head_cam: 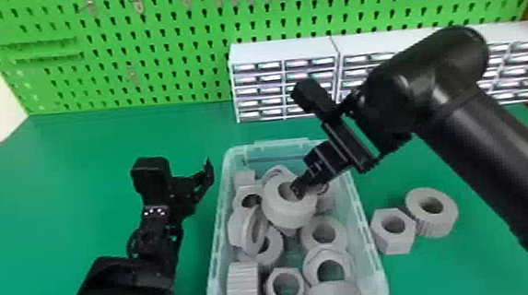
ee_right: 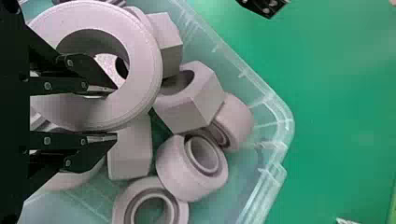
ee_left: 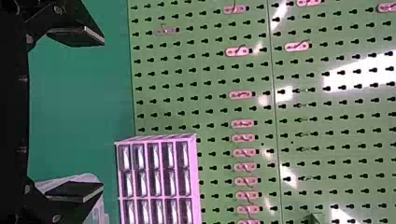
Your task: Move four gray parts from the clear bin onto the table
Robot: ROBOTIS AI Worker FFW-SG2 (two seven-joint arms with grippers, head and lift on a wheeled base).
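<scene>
a green pegboard backs the green desk. near centre stands the clear bin. left of it, the left end effector hangs spread; the right end effector grasps a wide gray ring inside. two gray parts lie right.

Left gripper, fingers wide apart, its arm entering from below. Right gripper, angled downward from a bent arm.
</scene>
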